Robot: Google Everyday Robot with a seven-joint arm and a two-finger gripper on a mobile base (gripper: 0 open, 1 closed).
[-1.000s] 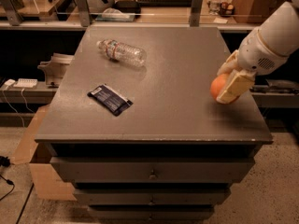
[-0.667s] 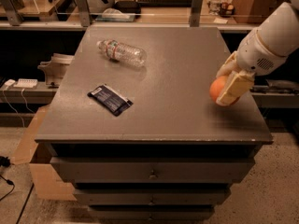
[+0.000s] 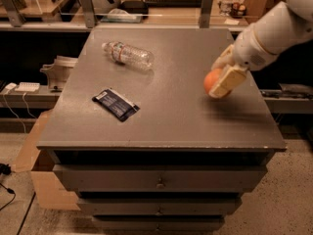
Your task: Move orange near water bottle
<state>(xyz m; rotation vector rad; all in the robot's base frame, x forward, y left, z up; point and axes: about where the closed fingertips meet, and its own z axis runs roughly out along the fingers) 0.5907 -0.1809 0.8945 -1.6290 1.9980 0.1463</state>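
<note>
Camera view has the hand (image 3: 221, 82) pinching the orange (image 3: 210, 79), so I'd call this the carry step, and next it'll need a long haul over the table (image 3: 186, 121) to the bottle (image 3: 128, 54) lying well off to the hand's left and further back.

Dark grey counter (image 3: 181, 106), flat top. Dark blue snack packet (image 3: 116, 105) lies flat on the counter's front-left part. Drawers with small knobs (image 3: 159, 183) under the counter's front edge. Cardboard box (image 3: 36, 175) on the floor against the counter's left side. White power strip (image 3: 27, 86) left of the counter. Cluttered wooden bench (image 3: 161, 19) behind the counter.
</note>
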